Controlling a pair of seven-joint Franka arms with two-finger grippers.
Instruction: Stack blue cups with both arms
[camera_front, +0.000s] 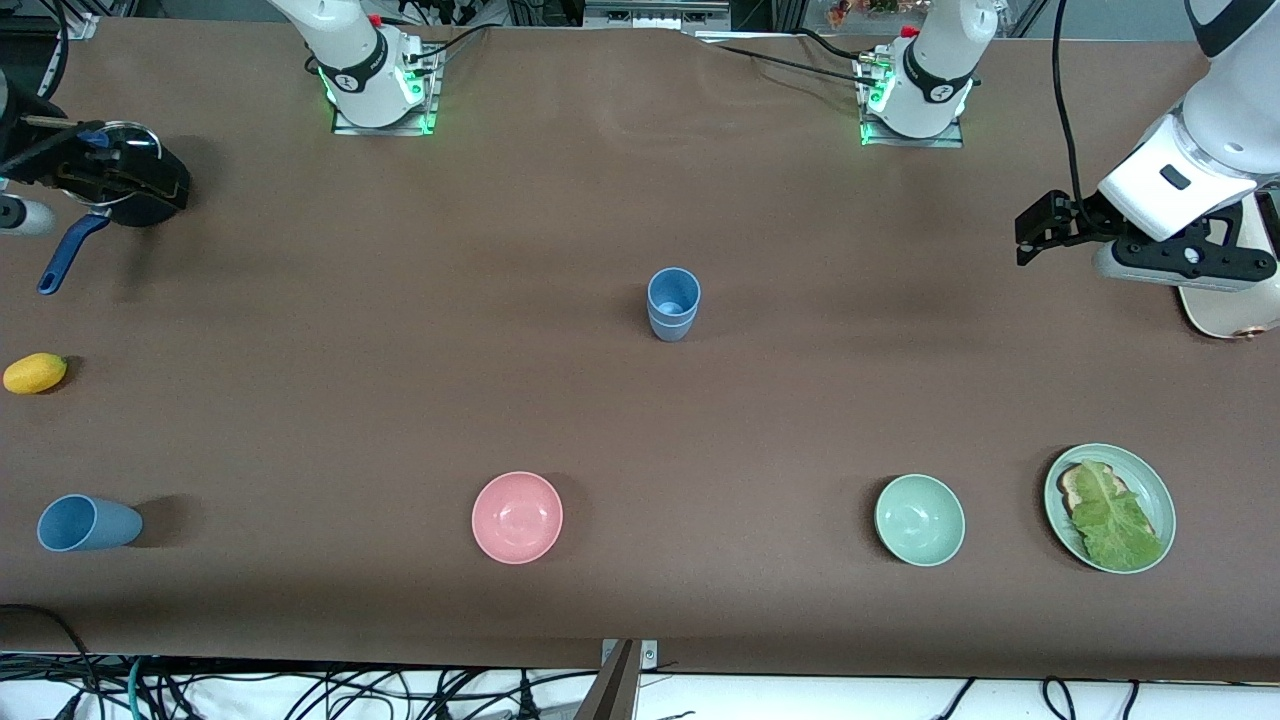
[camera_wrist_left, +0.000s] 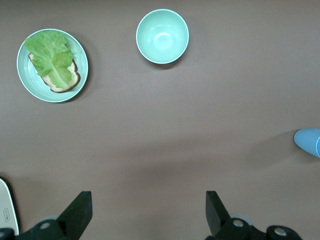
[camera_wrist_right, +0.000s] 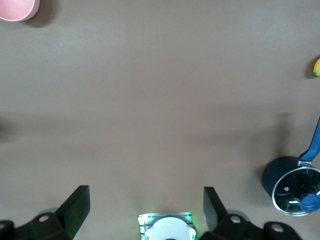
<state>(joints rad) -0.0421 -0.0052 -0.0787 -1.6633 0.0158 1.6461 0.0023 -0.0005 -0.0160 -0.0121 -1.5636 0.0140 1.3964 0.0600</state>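
An upright blue cup (camera_front: 673, 303) stands mid-table; a line under its rim suggests one cup nested in another. Its edge also shows in the left wrist view (camera_wrist_left: 309, 142). Another blue cup (camera_front: 88, 523) lies on its side near the front camera at the right arm's end. My left gripper (camera_front: 1040, 228) (camera_wrist_left: 147, 196) hangs open and empty over bare table at the left arm's end. At the right arm's end, my right gripper (camera_front: 100, 170) (camera_wrist_right: 145, 190) hangs open and empty beside a pan.
A pink bowl (camera_front: 517, 517), a pale green bowl (camera_front: 920, 520) and a green plate (camera_front: 1155, 490) with toast and lettuce line the near edge. A lemon (camera_front: 35, 373) and a blue-handled pan (camera_front: 70, 250) sit at the right arm's end. A white object (camera_front: 1225, 315) lies under the left arm.
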